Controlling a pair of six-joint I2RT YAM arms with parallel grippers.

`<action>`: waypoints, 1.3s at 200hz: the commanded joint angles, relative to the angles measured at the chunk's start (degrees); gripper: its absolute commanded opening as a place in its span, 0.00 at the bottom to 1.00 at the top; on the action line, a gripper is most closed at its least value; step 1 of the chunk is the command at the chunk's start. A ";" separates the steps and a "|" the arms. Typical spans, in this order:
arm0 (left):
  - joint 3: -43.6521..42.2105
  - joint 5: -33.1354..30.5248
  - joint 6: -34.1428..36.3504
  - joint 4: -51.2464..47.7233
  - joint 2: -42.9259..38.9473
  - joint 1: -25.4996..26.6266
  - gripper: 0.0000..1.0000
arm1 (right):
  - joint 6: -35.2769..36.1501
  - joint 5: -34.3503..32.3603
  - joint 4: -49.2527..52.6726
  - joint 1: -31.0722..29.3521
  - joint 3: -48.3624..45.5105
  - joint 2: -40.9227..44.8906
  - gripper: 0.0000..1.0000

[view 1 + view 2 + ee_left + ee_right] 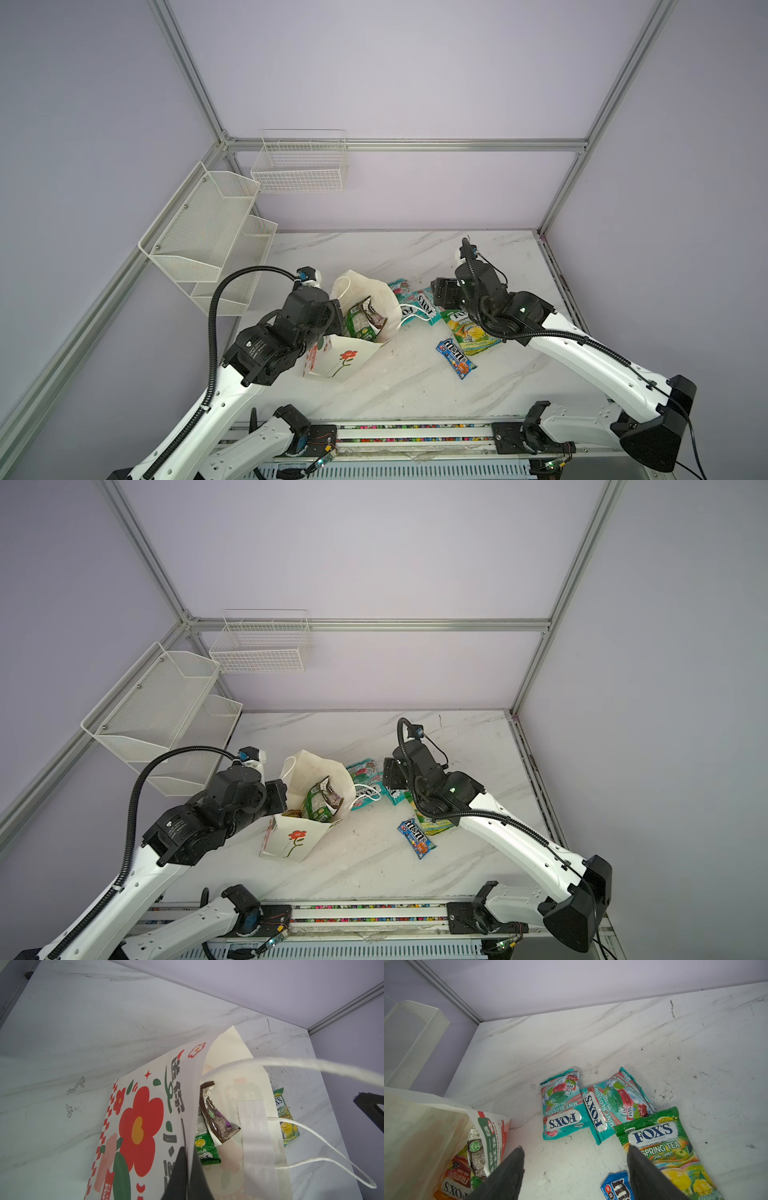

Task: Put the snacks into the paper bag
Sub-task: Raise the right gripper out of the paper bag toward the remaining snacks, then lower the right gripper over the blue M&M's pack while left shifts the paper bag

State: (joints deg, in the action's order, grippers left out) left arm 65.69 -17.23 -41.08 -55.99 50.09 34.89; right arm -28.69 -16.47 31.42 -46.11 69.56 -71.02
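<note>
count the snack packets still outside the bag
4: teal pouch by the paper bag, second teal pouch beside it, green pouch overlapping that one, M&M's packet nearest the robot. More could hide behind the bag.

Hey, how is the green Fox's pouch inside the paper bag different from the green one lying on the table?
Inside the paper bag, the bagged green pouch stands roughly on end, leaning; the table green pouch lies flat, face up. The bagged green pouch is partly covered by the dark brown bar; the table green pouch shows most of its printed front. Both are glossy green with Spring lettering.
</note>
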 commanded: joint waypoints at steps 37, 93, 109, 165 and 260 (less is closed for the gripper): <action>2.67 0.65 0.47 6.04 2.25 0.27 0.00 | -1.84 0.32 2.27 0.64 -4.57 2.16 0.82; 3.72 0.81 0.37 6.76 3.35 0.86 0.00 | -2.34 -0.35 3.37 0.76 -8.49 3.20 0.84; 3.91 0.80 0.30 6.98 3.68 1.21 0.00 | -2.08 0.44 3.43 0.84 -9.64 2.90 0.84; 5.40 0.76 0.30 7.59 4.14 2.44 0.00 | -1.74 1.57 3.29 1.37 -13.36 2.29 0.85; 7.43 -0.19 -0.14 8.82 5.81 5.52 0.00 | -2.34 2.97 2.39 2.61 -18.02 3.30 0.85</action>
State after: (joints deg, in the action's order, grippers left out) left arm 66.32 -16.75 -40.95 -51.51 56.05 39.48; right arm -30.41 -14.02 33.45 -43.88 53.01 -68.69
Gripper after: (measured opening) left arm 0.048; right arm 0.848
